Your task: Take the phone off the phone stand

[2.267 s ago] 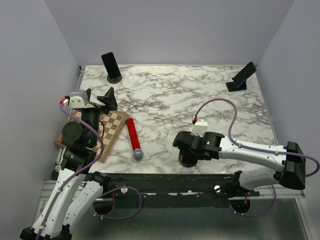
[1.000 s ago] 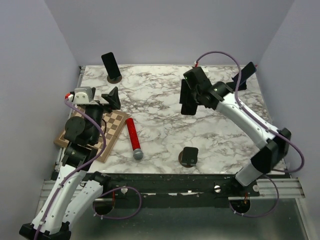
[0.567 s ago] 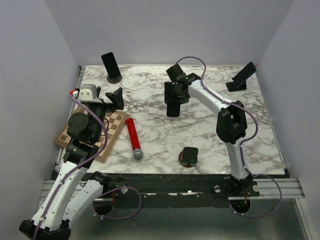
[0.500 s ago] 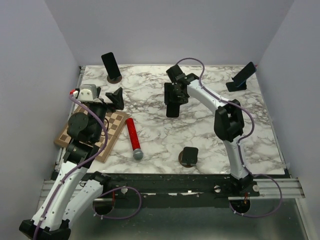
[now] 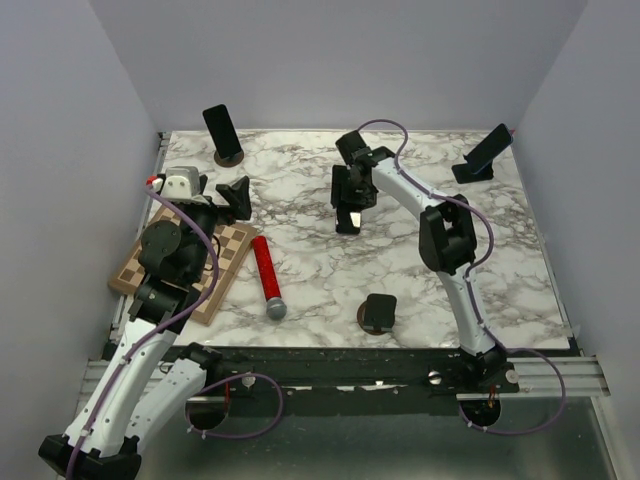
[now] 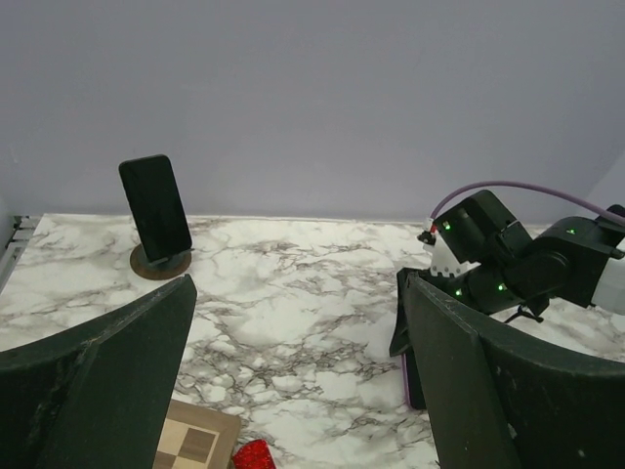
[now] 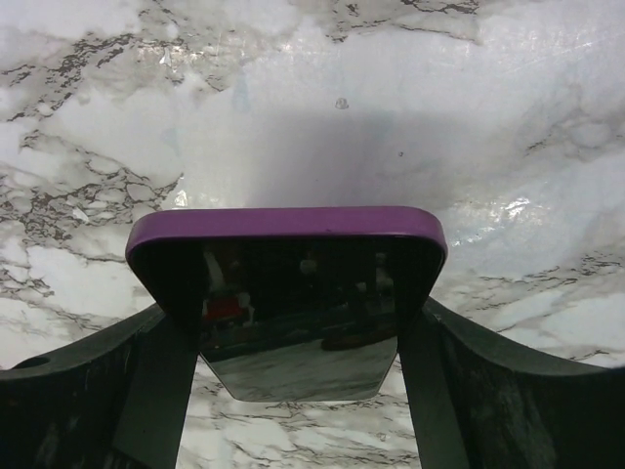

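My right gripper (image 5: pixel 350 195) is shut on the phone (image 5: pixel 347 210), a black-screened phone in a purple case, and holds it low over the middle of the marble table (image 5: pixel 300 260). In the right wrist view the phone (image 7: pixel 293 293) sits between my fingers, its far edge pointing at the marble. The phone stand (image 5: pixel 379 312), a dark block on a round brown base, stands without a phone near the front edge. My left gripper (image 5: pixel 232 198) is open and empty above the chessboard's far corner; its view shows the right arm (image 6: pixel 508 269) with the phone's purple edge (image 6: pixel 405 366).
A black phone on a round stand (image 5: pixel 222 132) is at the back left, also in the left wrist view (image 6: pixel 156 207). Another phone on a stand (image 5: pixel 485 152) is at the back right. A wooden chessboard (image 5: pixel 220 265) and a red microphone (image 5: pixel 267 275) lie at the left front.
My right arm lifted the phone off the front stand, carried it back and left to mid-table, and lowered it a little. My left gripper drifted slightly right.
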Robot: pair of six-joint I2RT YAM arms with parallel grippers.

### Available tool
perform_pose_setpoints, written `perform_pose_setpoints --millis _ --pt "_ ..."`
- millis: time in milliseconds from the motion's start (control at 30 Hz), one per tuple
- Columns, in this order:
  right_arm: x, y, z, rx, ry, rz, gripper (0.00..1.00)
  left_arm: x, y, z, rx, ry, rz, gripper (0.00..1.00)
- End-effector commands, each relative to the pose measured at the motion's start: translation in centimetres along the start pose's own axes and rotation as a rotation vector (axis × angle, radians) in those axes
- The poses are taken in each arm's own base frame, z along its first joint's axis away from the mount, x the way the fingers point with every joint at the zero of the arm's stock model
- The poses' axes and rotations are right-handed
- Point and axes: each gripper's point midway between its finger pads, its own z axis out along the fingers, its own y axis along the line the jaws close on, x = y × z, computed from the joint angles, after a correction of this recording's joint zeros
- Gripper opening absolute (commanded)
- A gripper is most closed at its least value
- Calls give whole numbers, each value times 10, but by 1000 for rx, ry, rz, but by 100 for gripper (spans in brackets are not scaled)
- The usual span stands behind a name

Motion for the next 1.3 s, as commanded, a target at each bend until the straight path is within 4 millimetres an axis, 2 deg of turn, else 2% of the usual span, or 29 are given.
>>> perform_pose_setpoints --millis 0,300,600,767,900,1033,1100,1267 --pt "-10 -1 17 29 -35 43 41 -13 -9 -2 35 -17 -17 95" --pt "-8 -5 34 67 -43 93 54 -7 -11 1 43 2 -23 95" --pt "-4 -6 35 64 -33 91 82 -2 -14 4 54 21 -33 94" --pt "-6 -3 32 58 -30 79 91 0 -15 6 56 31 -37 94" --pt "-10 -2 30 50 -36 75 93 1 -15 6 57 35 -38 94" --pt "-24 3 14 37 -65 60 93 0 -14 6 54 31 -38 94" --pt "-37 5 -4 36 -103 56 93 0 -14 6 54 32 -38 94" --pt "-70 1 -67 45 -242 67 98 0 -15 6 58 31 -40 94"
